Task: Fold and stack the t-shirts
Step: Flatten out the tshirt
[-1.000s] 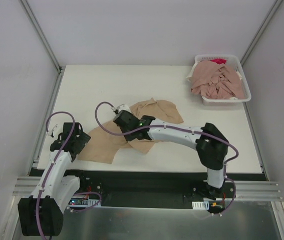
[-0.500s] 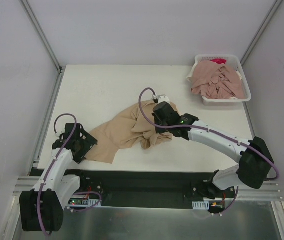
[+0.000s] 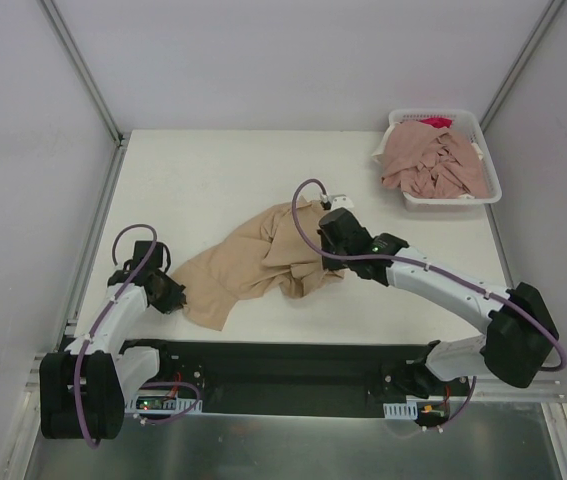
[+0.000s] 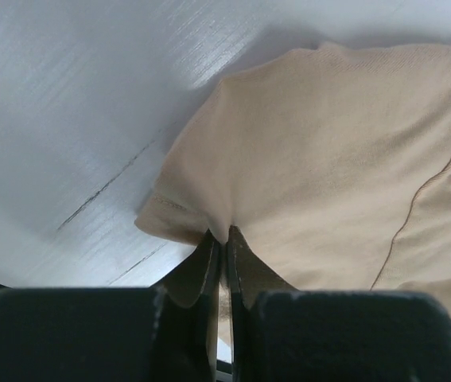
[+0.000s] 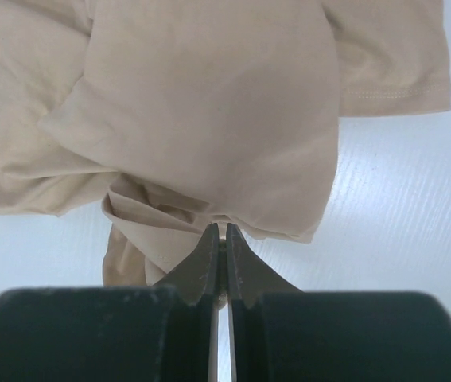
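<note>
A tan-beige t-shirt (image 3: 258,262) lies crumpled across the middle of the white table. My left gripper (image 3: 170,294) is shut on its near-left corner; the left wrist view shows the hem (image 4: 209,219) pinched between the closed fingers (image 4: 223,239). My right gripper (image 3: 331,238) is shut on the bunched right side of the same shirt, and folds of cloth (image 5: 209,143) pile just beyond its tips (image 5: 220,232). Several dusty pink t-shirts (image 3: 433,162) fill a basket at the back right.
The white lattice basket (image 3: 490,172) stands at the table's back right corner. Metal frame posts rise at the back corners. The table's near edge (image 3: 293,344) runs just in front of both arm bases.
The right gripper has dragged its bunch of the tan shirt to the right, stretching the cloth out. The left gripper moved down onto the shirt's near-left corner and shut on it.
</note>
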